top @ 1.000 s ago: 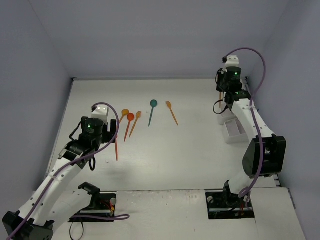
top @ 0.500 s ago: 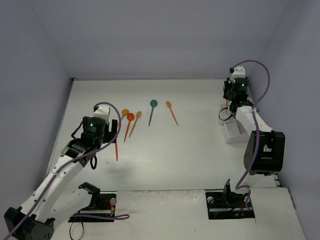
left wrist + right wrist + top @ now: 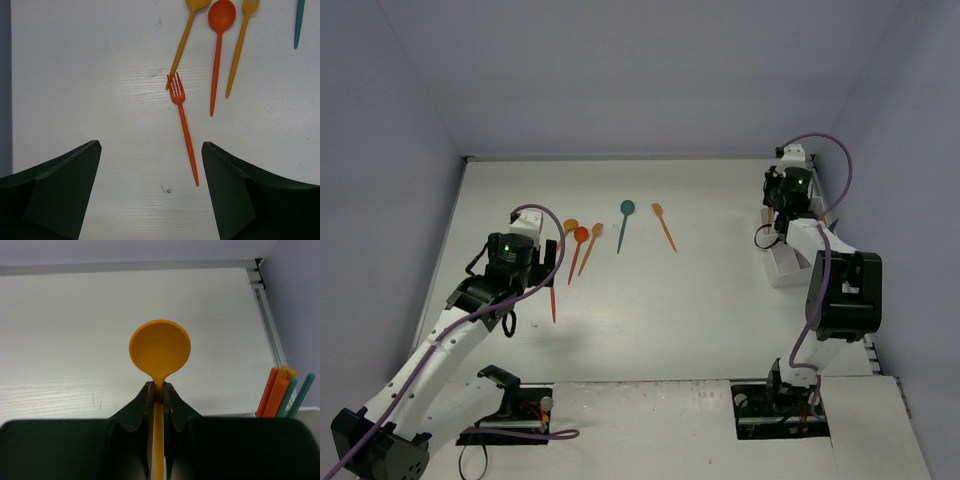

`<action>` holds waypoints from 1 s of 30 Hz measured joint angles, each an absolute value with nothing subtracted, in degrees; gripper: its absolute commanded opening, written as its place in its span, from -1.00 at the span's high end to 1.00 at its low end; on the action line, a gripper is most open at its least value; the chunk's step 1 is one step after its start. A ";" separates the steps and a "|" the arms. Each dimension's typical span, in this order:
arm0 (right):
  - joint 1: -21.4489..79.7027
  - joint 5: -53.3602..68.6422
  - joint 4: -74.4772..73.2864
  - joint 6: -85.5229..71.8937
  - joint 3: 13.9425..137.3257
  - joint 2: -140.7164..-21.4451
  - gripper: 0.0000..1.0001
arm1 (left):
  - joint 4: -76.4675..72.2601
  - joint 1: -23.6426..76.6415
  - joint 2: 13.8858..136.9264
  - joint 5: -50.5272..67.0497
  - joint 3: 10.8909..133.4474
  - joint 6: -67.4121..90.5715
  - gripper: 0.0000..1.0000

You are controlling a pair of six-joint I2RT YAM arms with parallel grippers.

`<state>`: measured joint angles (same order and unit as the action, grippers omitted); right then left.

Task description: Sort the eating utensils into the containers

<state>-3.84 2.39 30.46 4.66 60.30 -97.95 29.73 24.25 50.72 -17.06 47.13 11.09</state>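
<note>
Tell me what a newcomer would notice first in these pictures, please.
Most striking is the orange spoon, pinched by its handle in the right gripper at the right side of the table. Beside it, coloured handles stand in the white organizer. On the left, a red-orange fork lies on the table between the open fingers of the left gripper.

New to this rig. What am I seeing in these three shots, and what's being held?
Two robot arms stand at the near edge of a white table. The wide shot comes from a fixed camera above and behind them; the other two from a camera on each wrist. Lying loose: an orange fork, a red-orange spoon, a teal spoon and a few more. The left gripper is open over the fork. The right gripper is shut on a yellow-orange spoon, near the white organizer.
</note>
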 measured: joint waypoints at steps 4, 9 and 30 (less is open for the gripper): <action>-3.84 2.02 32.37 4.58 56.84 -97.91 0.89 | 29.73 24.25 50.72 -17.06 47.13 11.07 -0.59; -3.84 1.43 33.69 4.51 52.77 -97.17 0.83 | 29.71 24.25 50.72 -17.04 47.13 11.09 -0.59; -4.10 -2.22 34.34 3.65 46.58 -90.85 0.62 | 29.74 24.68 49.48 -17.02 47.13 11.09 -0.59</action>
